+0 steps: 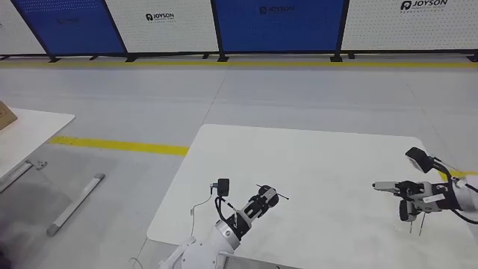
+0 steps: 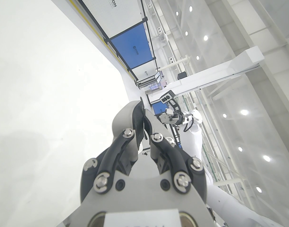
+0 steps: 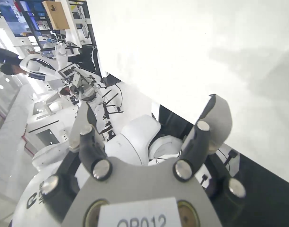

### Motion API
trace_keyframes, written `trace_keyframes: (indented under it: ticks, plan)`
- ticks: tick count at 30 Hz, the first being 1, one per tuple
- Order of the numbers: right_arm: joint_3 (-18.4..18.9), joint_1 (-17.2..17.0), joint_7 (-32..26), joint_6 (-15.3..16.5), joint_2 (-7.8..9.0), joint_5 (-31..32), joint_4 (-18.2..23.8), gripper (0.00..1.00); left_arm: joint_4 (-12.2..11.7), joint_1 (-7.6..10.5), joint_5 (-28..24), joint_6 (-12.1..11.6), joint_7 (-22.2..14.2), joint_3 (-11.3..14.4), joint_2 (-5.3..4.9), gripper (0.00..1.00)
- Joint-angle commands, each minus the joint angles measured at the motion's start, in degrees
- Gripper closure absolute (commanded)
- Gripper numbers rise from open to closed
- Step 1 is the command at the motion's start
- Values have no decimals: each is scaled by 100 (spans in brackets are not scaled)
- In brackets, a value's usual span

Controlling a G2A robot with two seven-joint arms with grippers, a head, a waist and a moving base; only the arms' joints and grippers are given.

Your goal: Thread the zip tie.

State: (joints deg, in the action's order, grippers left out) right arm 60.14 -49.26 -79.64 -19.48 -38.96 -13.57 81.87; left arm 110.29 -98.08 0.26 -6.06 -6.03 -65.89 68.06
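Pinching zip tie (image 1: 282, 195): left fingers (image 2: 128, 116) closed on it | right fingers (image 3: 220, 114) spread wide, holding nothing

You're facing blue and white pegboard panels (image 1: 280, 11) standing behind a grey floor (image 1: 299, 93), yellow lines (image 1: 119, 146) running across it.

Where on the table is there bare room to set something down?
The table's far half is bare, and so is the stretch between the left claw, holding the zip tie, and the right claw. It is tightest at the near edge around the left claw.
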Motion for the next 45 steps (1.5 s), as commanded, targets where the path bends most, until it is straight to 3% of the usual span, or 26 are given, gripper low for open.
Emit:
trace_keyframes:
  ticks: [1,5,11,15,18,21,39,42,45]
  plan:
    - [-2,1,0,0,0,-1,0,0,0,0,0,0,0,0,0,100]
    - [-13,-23,101,28,-1,61,23,0,0,0,0,0,0,0,0,100]
    - [12,4,182,25,105,1188,288,0,0,0,0,0,0,0,0,100]
    - [137,44,0,269,173,1476,129,0,0,0,0,0,0,0,0,100]
    - [11,70,0,418,211,1742,48,0,0,0,0,0,0,0,0,100]
    - [-277,260,10,188,206,2246,-52,0,0,0,0,0,0,0,0,100]
    - [-230,269,0,284,199,2159,-73,0,0,0,0,0,0,0,0,100]
    - [-415,301,0,0,232,2471,-47,0,0,0,0,0,0,0,0,100]
    - [-762,489,0,0,237,2610,-110,0,0,0,0,0,0,0,0,100]
